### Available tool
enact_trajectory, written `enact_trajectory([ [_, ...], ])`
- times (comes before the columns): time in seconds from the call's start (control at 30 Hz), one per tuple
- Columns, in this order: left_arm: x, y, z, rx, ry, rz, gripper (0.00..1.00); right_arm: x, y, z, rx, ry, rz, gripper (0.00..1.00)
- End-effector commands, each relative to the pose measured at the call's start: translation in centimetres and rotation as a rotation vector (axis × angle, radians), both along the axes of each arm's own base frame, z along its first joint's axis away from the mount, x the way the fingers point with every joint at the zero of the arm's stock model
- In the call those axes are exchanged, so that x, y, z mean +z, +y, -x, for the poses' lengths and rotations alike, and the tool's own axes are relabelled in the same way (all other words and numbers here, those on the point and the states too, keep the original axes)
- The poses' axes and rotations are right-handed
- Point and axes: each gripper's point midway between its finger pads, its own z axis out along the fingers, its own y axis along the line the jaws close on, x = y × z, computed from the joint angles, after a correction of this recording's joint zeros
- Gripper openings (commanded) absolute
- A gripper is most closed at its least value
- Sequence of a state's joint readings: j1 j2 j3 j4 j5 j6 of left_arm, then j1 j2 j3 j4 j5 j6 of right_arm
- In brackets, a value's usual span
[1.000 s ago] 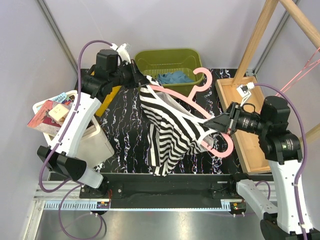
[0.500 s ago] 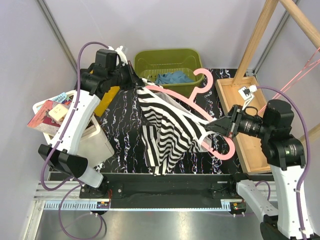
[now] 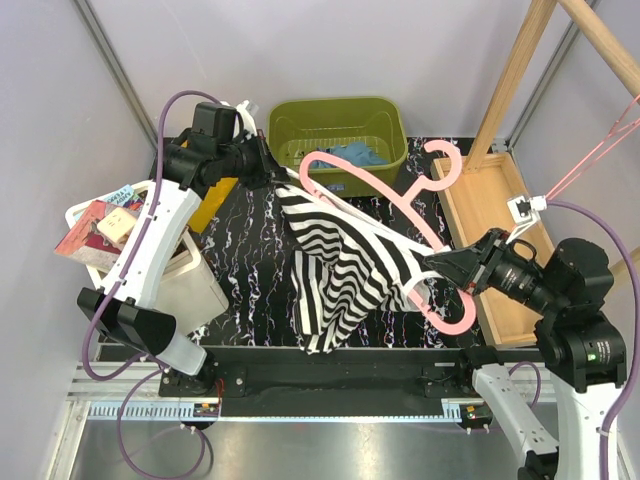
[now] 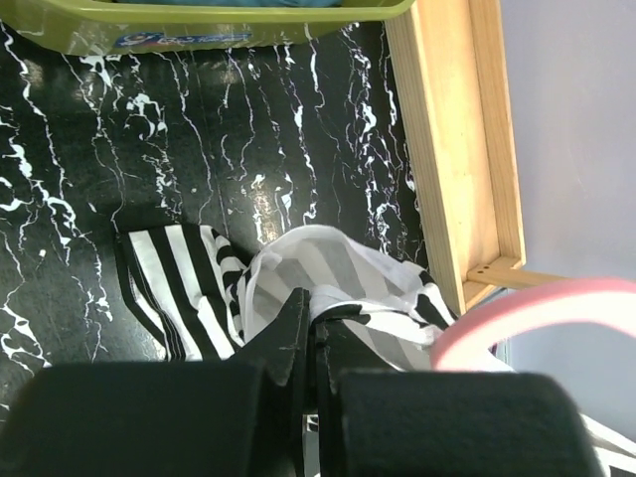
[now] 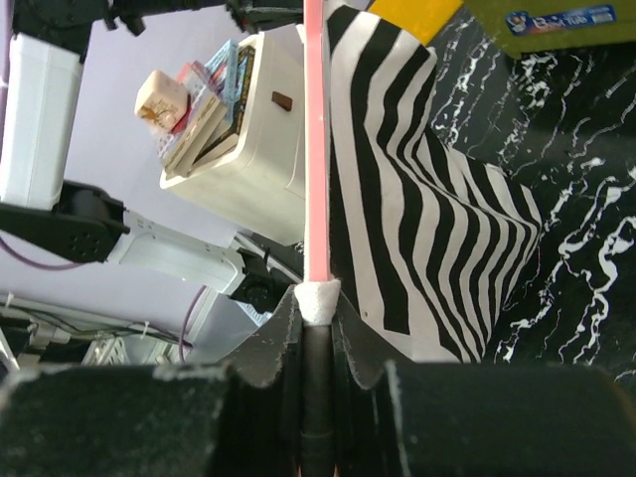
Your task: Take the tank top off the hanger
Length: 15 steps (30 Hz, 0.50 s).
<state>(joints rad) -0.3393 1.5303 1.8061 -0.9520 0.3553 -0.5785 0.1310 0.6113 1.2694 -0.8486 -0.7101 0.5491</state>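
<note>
Striped black-and-white tank top [image 3: 345,265] mid-removal: left gripper [image 3: 270,170] pinches it upper-left, right gripper [image 5: 316,303] clamps pink plastic hanger [image 5: 314,149]; pull apart next.

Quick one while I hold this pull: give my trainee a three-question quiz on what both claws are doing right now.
1. True or false: the left claw is shut on the striped tank top.
2. What does the right claw grip? A) the pink hanger B) a book C) the wooden tray
3. Fill in: the blue cloth lies in the green ____.

Key: 1 true; 2 A; 3 basket.
</note>
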Motion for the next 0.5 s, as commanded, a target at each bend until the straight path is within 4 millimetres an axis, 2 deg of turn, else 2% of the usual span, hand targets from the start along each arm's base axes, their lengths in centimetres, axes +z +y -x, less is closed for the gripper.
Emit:
enact_trajectory([
  [0.0,1.3,2.0,-2.7,0.084,-0.094,-0.029,0.0,0.6,-0.7,-1.1,-0.118,0.037,-0.087,0.0],
  [0.1,2.1,1.8,-2.9,0.069,-0.132,-0.027,0.09,-0.2,-0.5,-3.6,-0.138,0.079,-0.122,0.0],
  [0.13,2.3,2.0,-3.1,0.071,-0.153,-0.04,0.11,0.3,-0.3,-4.8,-0.139,0.047,-0.127,0.0],
  [0.2,3.4,2.3,-3.5,0.077,-0.194,-0.053,0.13,-0.1,-0.9,-6.9,-0.195,0.028,-0.111,0.0],
  [0.23,4.3,2.5,-3.7,0.085,-0.224,-0.058,0.13,0.3,-0.9,-8.3,-0.208,0.002,-0.11,0.0],
  [0.33,4.9,2.3,-3.9,0.091,-0.232,-0.045,0.14,2.1,-1.1,-10.4,-0.226,-0.09,-0.099,0.0],
  [0.4,4.5,1.8,-4.1,0.079,-0.211,-0.027,0.16,3.8,-1.5,-11.2,-0.253,-0.151,-0.078,0.0],
  [0.43,4.3,1.3,-3.9,0.059,-0.194,-0.008,0.18,3.8,-1.4,-12.1,-0.251,-0.149,-0.062,0.0],
  [0.47,4.2,1.1,-3.8,0.051,-0.187,-0.001,0.21,5.2,-1.1,-11.9,-0.219,-0.185,-0.055,0.0],
])
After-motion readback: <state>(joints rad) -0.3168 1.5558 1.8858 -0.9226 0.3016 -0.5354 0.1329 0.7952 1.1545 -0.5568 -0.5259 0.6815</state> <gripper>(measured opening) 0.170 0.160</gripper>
